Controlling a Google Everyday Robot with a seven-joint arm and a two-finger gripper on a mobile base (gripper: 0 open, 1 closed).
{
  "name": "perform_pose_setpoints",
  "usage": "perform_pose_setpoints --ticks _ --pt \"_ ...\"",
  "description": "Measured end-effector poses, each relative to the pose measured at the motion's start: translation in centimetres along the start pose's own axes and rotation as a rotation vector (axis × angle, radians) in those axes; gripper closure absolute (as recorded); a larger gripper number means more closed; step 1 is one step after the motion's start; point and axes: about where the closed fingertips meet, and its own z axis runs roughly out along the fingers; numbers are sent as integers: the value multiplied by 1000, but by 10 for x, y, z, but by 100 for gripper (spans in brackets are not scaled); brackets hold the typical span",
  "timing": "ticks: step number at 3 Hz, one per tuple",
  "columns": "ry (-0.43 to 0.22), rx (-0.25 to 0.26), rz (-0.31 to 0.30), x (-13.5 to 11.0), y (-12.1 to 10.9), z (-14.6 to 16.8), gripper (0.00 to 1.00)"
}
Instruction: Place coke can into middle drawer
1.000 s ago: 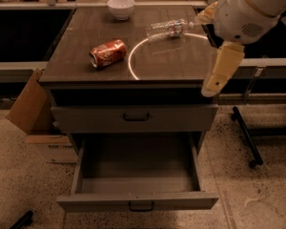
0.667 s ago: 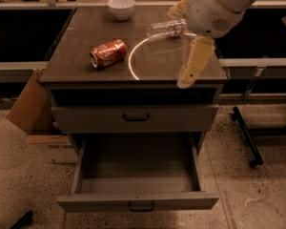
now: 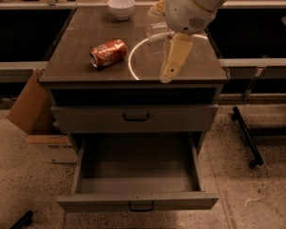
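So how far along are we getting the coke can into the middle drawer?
Done: the middle drawer is pulled open. In hand: the claw hangs above the tabletop near the front, apart from the coke can, which lies on its side. Left: grasp the can and set it in the drawer.

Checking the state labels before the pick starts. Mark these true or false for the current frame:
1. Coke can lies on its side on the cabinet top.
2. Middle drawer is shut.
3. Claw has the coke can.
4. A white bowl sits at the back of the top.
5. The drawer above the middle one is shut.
1. True. The coke can lies on its side on the cabinet top.
2. False. The middle drawer is pulled open, with nothing visible inside.
3. False. The claw hangs over the front of the top, apart from the can and toward the picture's right.
4. True. The white bowl stands upright near the back edge.
5. True. The drawer above it is closed.
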Motion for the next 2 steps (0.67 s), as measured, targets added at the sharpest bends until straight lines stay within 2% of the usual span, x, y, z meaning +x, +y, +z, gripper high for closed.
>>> perform_pose_setpoints --ticks 1,2 --pt "23 0 -11 6 -12 21 0" --pt "20 9 -54 10 -38 46 0"
